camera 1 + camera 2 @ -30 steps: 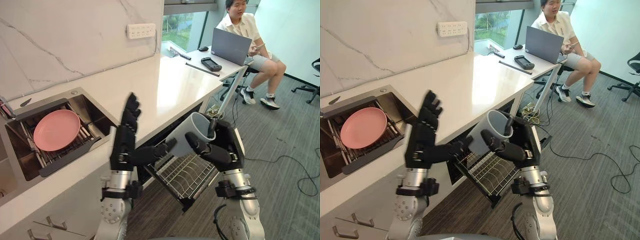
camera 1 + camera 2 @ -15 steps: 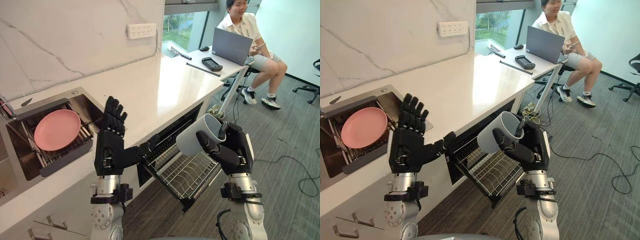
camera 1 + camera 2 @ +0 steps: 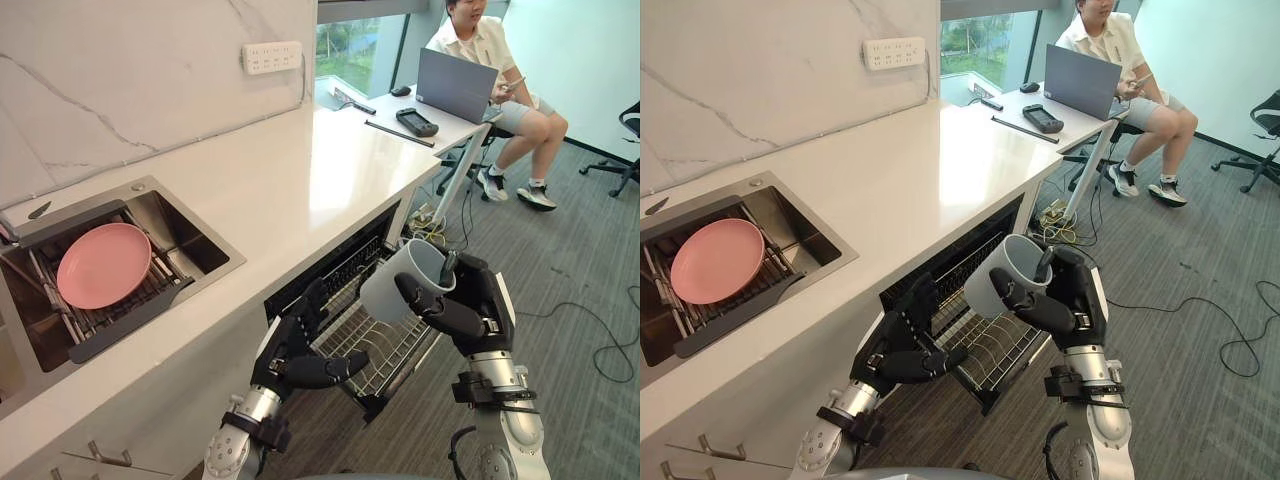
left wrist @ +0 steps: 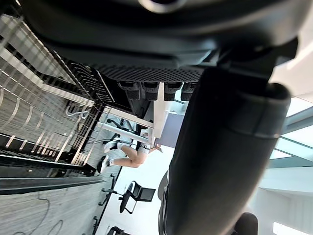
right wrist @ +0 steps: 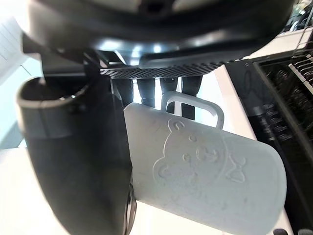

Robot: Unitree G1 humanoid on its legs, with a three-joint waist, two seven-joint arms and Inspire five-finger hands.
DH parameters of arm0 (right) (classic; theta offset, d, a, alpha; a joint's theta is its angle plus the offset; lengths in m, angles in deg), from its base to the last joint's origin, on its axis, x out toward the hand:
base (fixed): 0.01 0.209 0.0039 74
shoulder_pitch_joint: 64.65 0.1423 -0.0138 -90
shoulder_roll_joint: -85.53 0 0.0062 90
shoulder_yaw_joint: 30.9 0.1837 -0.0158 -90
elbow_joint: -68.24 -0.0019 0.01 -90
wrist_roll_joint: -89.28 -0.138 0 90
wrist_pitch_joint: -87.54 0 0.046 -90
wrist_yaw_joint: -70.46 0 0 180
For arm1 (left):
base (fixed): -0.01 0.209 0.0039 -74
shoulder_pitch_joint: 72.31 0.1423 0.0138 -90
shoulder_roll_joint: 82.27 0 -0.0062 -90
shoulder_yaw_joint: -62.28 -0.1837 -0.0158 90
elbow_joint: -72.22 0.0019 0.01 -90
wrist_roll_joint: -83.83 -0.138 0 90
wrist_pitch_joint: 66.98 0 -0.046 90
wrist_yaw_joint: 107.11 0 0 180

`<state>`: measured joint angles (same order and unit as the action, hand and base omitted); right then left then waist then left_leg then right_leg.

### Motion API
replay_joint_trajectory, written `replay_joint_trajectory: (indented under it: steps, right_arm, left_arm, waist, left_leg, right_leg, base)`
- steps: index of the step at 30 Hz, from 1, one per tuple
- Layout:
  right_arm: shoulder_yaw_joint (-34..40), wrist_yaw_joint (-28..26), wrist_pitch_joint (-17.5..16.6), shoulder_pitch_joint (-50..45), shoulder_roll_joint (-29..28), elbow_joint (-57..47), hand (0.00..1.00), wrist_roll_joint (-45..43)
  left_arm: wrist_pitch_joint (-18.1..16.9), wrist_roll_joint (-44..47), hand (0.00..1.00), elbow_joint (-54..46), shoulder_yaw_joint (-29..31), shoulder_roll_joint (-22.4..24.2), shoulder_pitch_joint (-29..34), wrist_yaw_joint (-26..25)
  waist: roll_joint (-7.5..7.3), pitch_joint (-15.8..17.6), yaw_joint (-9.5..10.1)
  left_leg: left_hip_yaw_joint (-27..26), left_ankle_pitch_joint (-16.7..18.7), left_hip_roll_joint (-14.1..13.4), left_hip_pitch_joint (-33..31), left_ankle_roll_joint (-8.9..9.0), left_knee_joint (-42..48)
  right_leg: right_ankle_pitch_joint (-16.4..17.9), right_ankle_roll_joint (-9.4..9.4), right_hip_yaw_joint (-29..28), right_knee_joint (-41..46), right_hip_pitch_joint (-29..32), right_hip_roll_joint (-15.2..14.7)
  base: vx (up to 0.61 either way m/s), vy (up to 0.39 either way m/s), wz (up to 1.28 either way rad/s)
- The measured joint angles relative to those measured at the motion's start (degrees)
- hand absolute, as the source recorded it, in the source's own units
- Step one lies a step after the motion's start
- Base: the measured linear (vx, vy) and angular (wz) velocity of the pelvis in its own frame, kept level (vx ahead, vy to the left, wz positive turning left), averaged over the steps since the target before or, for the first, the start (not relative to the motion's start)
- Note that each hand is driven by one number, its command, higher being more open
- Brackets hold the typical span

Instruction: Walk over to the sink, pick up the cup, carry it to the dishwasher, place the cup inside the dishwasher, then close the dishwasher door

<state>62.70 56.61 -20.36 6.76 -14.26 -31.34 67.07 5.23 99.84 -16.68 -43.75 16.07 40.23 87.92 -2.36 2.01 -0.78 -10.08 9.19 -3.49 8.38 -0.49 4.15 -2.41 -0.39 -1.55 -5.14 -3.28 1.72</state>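
Down from beside the sink (image 3: 212, 240), the left hand (image 3: 298, 358) now sits low at the front of the pulled-out rack (image 3: 392, 352), its fingers loosely open and holding nothing. The right hand (image 3: 470, 310) has its fingers curled round the cup (image 3: 395, 285), which hangs nearly upright above the rack, just off the table (image 3: 300, 170) edge.

The likeliest trouble is crowding. The left hand is close to the rack wires, so it could snag them or block the cup's way down. The cup may also tip onto its side and roll, or knock the table edge if it is swung inward. If the fingers let go too high, it would probably drop hard onto the wires.
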Motion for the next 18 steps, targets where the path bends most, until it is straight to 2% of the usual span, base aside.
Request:
replay_joint_trajectory:
  steps: [8,13,18]
  right_arm:
    - [0.71,-0.70,1.01,-0.12,1.68,3.20,0.00,2.43]
    - [0.72,-0.94,2.02,1.23,3.41,11.46,0.00,5.75]
    - [0.71,-1.28,3.75,2.08,4.14,16.64,0.00,9.30]
  left_arm:
    - [1.37,-7.08,1.00,10.54,1.76,-0.67,0.22,-3.20]
    - [1.90,-7.83,1.00,24.17,5.01,-1.71,-0.12,-4.52]
    - [2.31,-9.45,1.00,32.65,8.50,-1.95,0.15,-7.67]
  waist:
    - [0.27,-0.25,0.01]
    - [0.61,-0.14,0.00]
    - [1.29,0.37,0.08]
  left_leg:
    - [0.01,0.00,-0.13,0.00,0.00,0.00]
    - [0.13,0.24,-0.48,0.02,0.43,0.01]
    - [0.88,0.35,-0.49,0.26,0.62,0.11]
  right_leg:
    - [0.09,-0.15,1.99,0.00,-0.01,-0.29]
    - [-0.18,0.33,2.57,0.00,-0.20,-0.30]
    - [0.03,0.63,4.50,-0.01,-0.86,-0.65]
  base:
    - [0.00,0.000,0.00]
    - [0.00,-0.001,0.01]
    - [-0.01,0.001,0.09]
